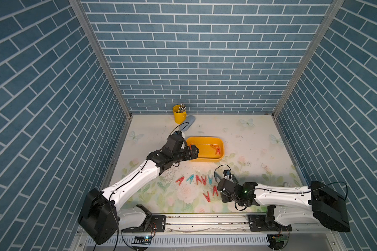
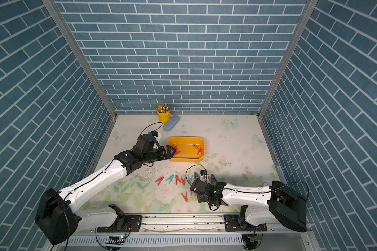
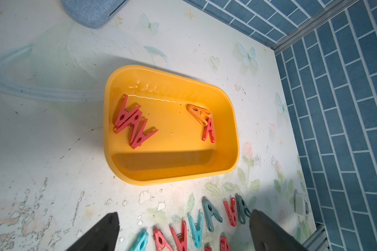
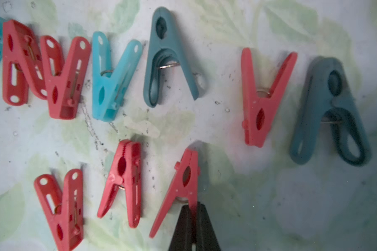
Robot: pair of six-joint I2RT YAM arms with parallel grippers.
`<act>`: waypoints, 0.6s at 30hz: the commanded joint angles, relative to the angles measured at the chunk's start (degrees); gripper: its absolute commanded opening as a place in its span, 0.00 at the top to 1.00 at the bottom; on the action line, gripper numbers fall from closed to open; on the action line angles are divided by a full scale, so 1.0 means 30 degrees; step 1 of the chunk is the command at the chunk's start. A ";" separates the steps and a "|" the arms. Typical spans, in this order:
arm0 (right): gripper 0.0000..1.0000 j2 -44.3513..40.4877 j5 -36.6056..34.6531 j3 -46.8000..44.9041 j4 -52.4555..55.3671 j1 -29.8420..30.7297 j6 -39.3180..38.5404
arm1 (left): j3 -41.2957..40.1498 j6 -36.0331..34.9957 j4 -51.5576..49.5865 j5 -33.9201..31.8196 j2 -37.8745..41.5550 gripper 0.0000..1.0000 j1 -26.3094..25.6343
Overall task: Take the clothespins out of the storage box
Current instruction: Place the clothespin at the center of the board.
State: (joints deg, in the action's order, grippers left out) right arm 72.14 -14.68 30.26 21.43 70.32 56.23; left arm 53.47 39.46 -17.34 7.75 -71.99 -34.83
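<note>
Pinching a clothespin point(image 4: 180, 188), right jaws; left jaws gape.

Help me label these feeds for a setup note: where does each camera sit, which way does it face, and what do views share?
Top views: high over the robot's base, looking down and forward over the table and back wall; the left arm and right arm show.
Left wrist: on the left arm, looking down into the yellow tray; the open left gripper shows.
Right wrist: close over the table, facing the row of clothespins; the right gripper shows, shut on a red clothespin.
Shared: all four views show that row.
</note>
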 commanded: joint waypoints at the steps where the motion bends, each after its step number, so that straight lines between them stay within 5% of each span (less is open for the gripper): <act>1: 0.92 0.0124 -0.0471 -0.0161 0.0437 0.0208 0.0794 | -0.0349 0.0146 -0.0460 -0.0472 0.0319 0.00 -0.0205; 18: 0.68 -0.2073 -0.1410 0.1310 0.2136 0.0272 0.0635 | 0.1004 -0.0327 -0.0748 -0.1139 -0.1705 0.01 -0.0768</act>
State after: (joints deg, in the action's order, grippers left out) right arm 68.31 -16.25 31.64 24.47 70.89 57.69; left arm 53.98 39.77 -18.50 5.82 -75.05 -36.51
